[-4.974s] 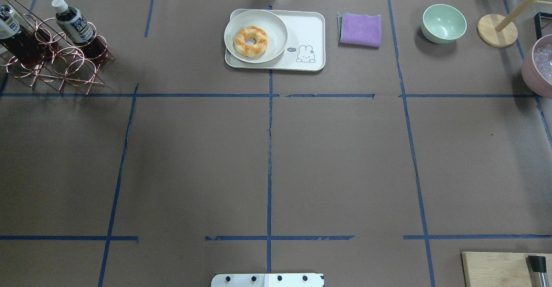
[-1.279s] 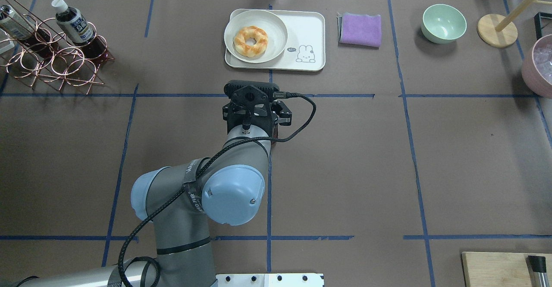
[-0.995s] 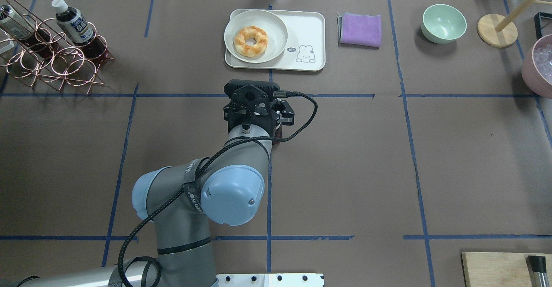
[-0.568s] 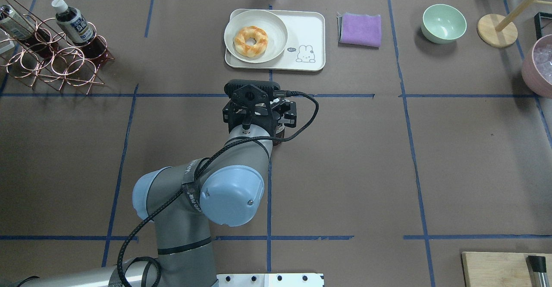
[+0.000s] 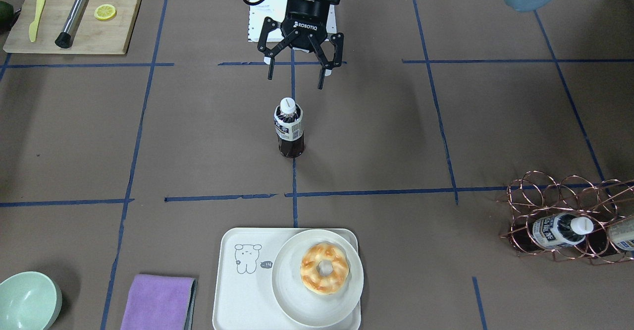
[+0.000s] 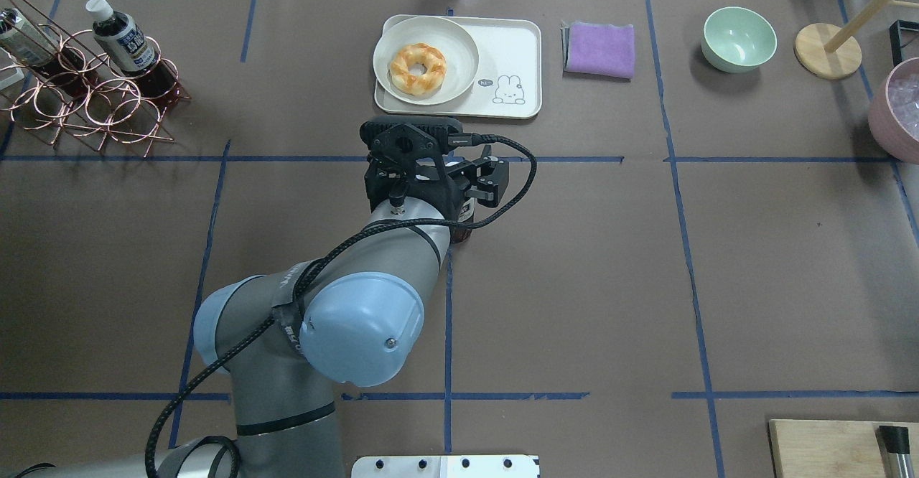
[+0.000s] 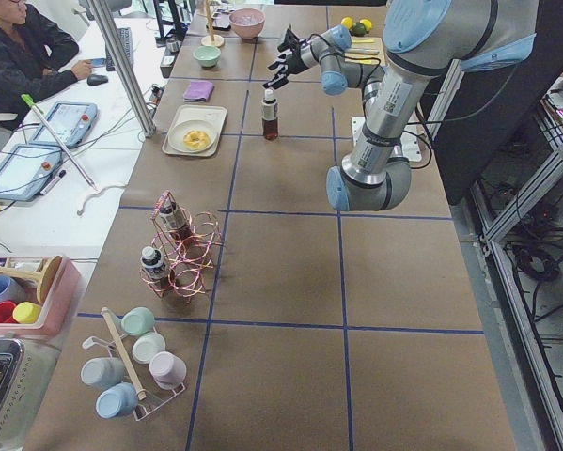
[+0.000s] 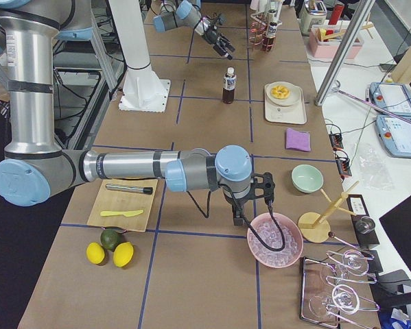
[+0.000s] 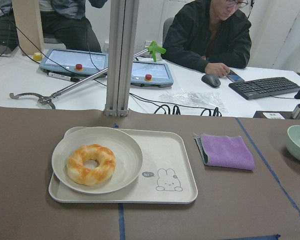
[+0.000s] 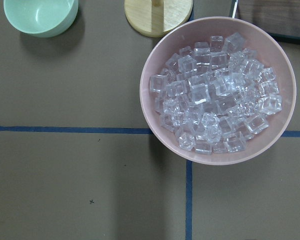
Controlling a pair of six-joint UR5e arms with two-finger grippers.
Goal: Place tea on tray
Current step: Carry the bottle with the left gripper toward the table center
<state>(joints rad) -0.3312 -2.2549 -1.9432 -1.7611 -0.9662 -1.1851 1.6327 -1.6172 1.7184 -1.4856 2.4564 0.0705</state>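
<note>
The tea bottle [image 5: 289, 128] stands upright on the brown table at its middle, white cap up, short of the tray. My left gripper [image 5: 295, 81] is open and empty, raised above the bottle with its fingers clear of the cap. In the overhead view the wrist hides most of the bottle [image 6: 465, 214]. The cream tray [image 5: 242, 300] with the line-drawn animal lies at the far edge and shows in the left wrist view [image 9: 180, 165]. My right gripper [image 8: 238, 204] hangs over the ice bowl; it is open.
A round plate [image 5: 287, 280] with a doughnut [image 5: 324, 268] fills half the tray. A purple cloth [image 5: 158, 302] and a green bowl [image 5: 27, 300] lie beside it. A copper wire rack [image 5: 554, 196] holds two more bottles. A pink ice bowl [image 10: 145, 95] and a wooden board [image 5: 109, 37] are on my right.
My left gripper's fingers have spread away from the bottle and the wrist has lifted. The bottle stays standing on the table.
</note>
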